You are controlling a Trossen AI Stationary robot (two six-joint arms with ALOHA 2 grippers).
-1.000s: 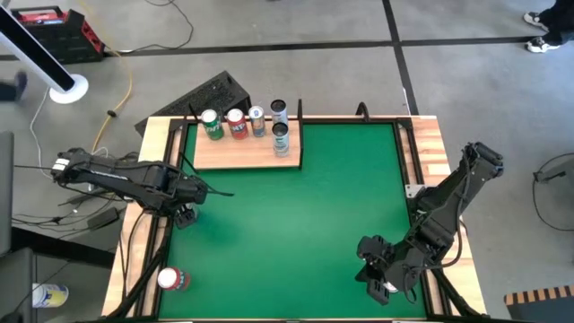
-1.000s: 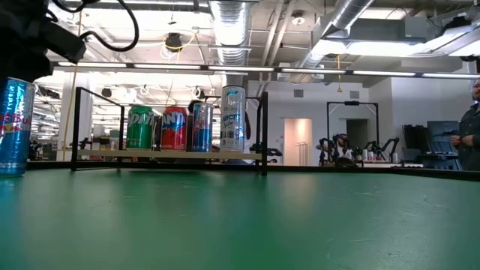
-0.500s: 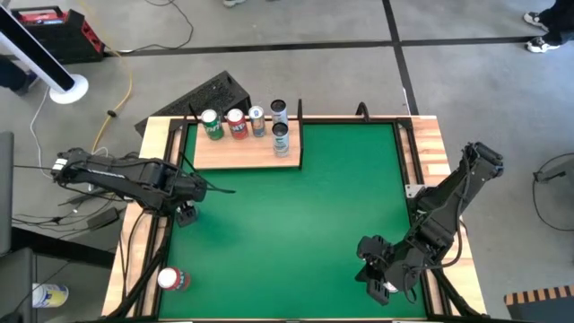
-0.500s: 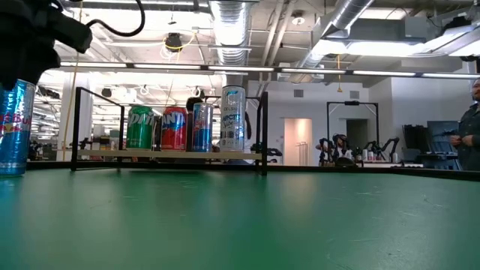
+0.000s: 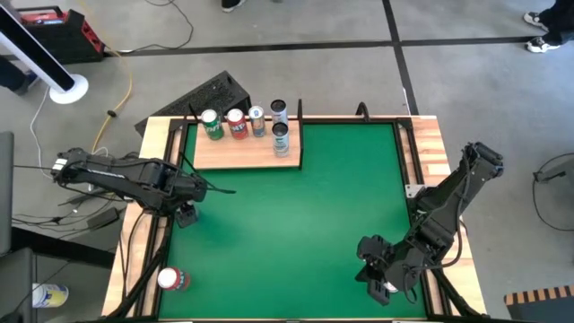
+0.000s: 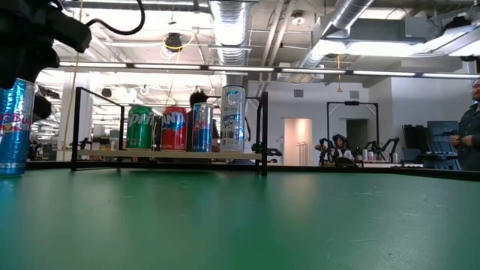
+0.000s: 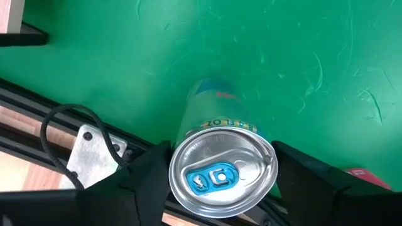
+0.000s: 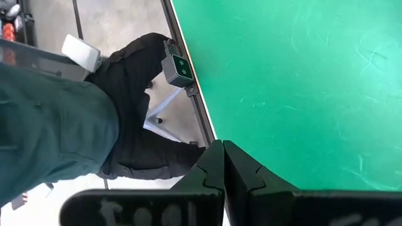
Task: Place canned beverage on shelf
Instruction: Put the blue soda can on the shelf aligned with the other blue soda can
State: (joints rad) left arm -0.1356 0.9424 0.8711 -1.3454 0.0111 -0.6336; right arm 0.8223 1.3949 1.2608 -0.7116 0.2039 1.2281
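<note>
A tall blue can [image 6: 15, 127] stands upright on the green table at its left edge; its silver top [image 7: 221, 179] shows in the left wrist view. My left gripper [image 5: 184, 212] is over it, one finger on each side. The pale wooden shelf [image 5: 242, 154] with black posts stands at the far left and carries several upright cans [image 6: 187, 127]. A red and white can [image 5: 172, 280] stands upright at the near left corner. My right gripper [image 5: 381, 283] is shut and empty at the near right edge. My left gripper comes at the blue can from above, pointing down. Its two fingers [image 7: 147, 185] lie against opposite sides of the can just below the rim [image 7: 179, 157]. The can stands upright with its base on the table.
Black rails [image 5: 170, 170] and wooden strips run along the table's sides. The green middle of the table [image 5: 305, 224] lies between the left arm and the right arm. A person's legs [image 8: 75, 119] show beyond the near right edge in the right wrist view.
My left arm has shifted a little above the blue can, and a finger now shows beside the can in the low view. The can has stayed in place on the table.
</note>
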